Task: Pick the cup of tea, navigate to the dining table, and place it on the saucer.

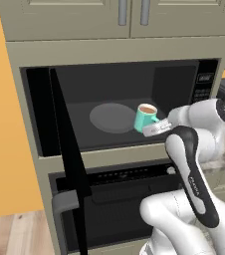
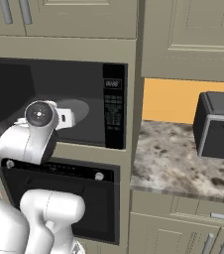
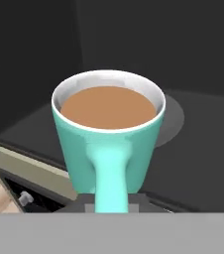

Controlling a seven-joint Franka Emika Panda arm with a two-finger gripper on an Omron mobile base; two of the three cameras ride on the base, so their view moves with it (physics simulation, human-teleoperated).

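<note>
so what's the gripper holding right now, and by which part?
The gripper is shut on the cup of tea, gripping it by its side handle.

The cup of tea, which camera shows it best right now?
The hand view: the cup of tea sits close up, with its brown tea, white inner rim and handle facing the camera. The left base view shows it small, inside the microwave beside the grey turntable. In the right base view the arm blocks it.
</note>
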